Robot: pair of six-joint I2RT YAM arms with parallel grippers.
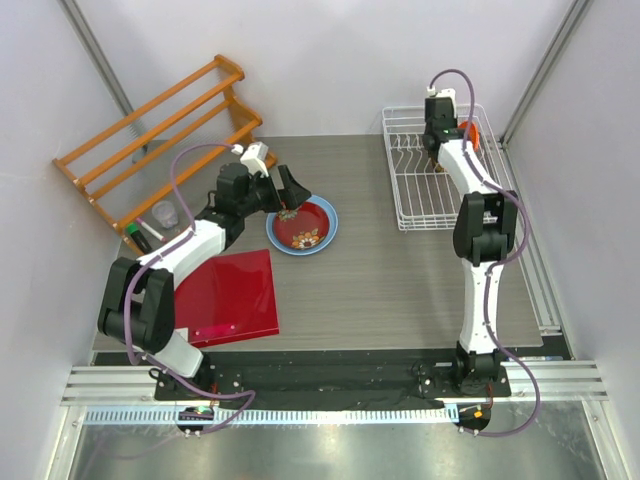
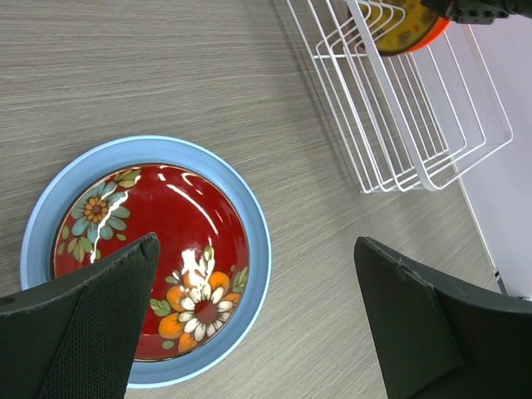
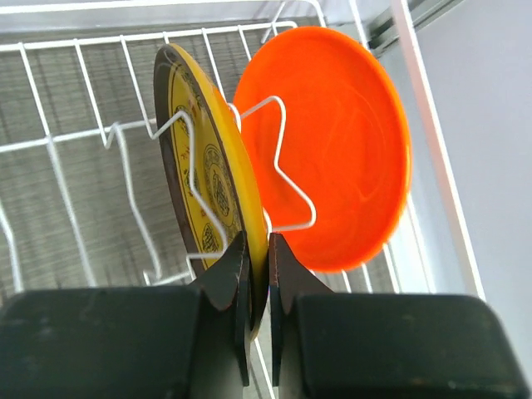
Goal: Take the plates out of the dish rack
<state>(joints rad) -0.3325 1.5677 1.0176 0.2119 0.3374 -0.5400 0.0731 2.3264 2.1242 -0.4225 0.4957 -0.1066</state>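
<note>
Right end effector (image 3: 258,249) clamps the yellow plate (image 3: 208,166), upright in the dish rack (image 1: 420,205) at the bench (image 1: 400,280) far right corner. Left end effector (image 2: 258,249), wide open, hangs over the red plate (image 2: 150,241) stacked on the blue plate (image 2: 150,150).

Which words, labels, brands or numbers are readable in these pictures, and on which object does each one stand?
None can be read.
The yellow plate carries dark ornament, seen too obliquely to tell if it holds letters.
The red floral plate shows only flowers.
</note>
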